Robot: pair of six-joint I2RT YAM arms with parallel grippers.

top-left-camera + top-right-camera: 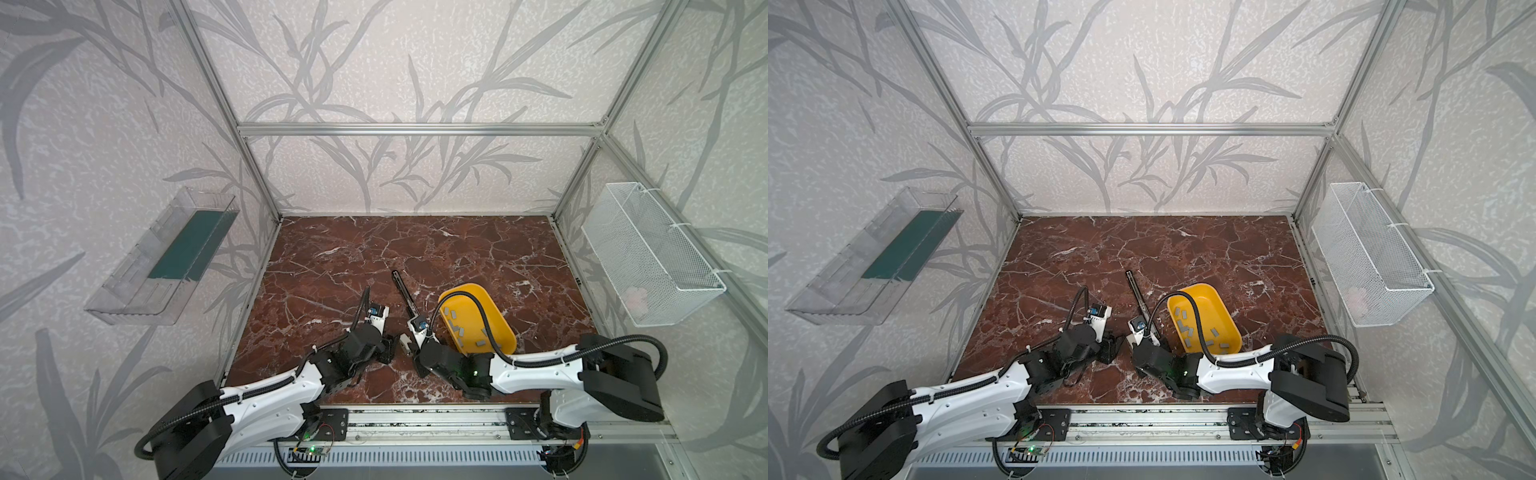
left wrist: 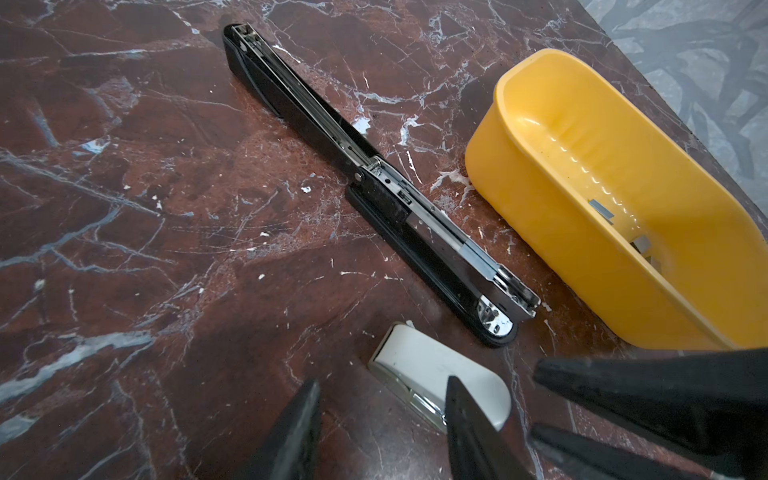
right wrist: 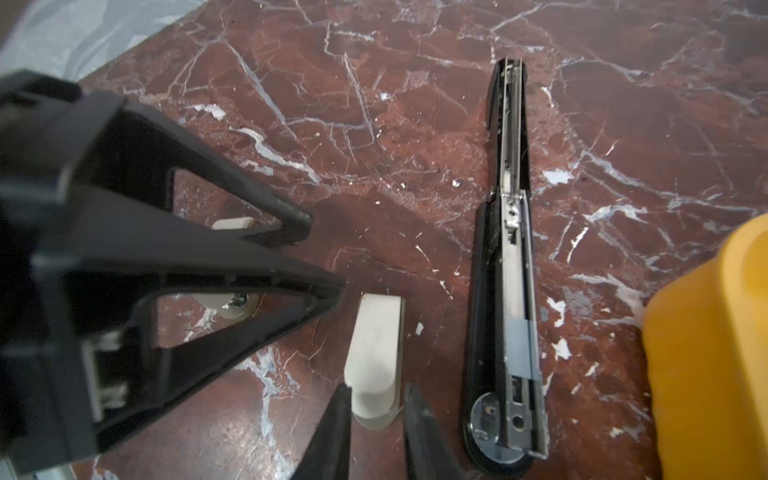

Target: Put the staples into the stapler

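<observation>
The black stapler (image 1: 405, 297) (image 2: 374, 174) lies opened flat mid-table, and a grey strip (image 3: 519, 345) sits in its metal channel. Several grey staples (image 1: 457, 328) (image 1: 1187, 328) lie in the yellow tray (image 1: 494, 328) (image 2: 540, 208) to its right. A cream mini stapler (image 2: 432, 370) (image 3: 374, 345) lies in front of the black one. My right gripper (image 3: 378, 390) (image 1: 410, 347) is part open over its rounded end. My left gripper (image 2: 382, 382) (image 3: 324, 253) stands open at its other end, with one finger (image 2: 469, 428) in front of it.
Another cream piece (image 3: 230, 307) shows through the left gripper's fingers. A clear bin (image 1: 166, 257) hangs on the left wall and a white wire basket (image 1: 648, 257) on the right wall. Aluminium posts frame the marble table (image 1: 374, 257).
</observation>
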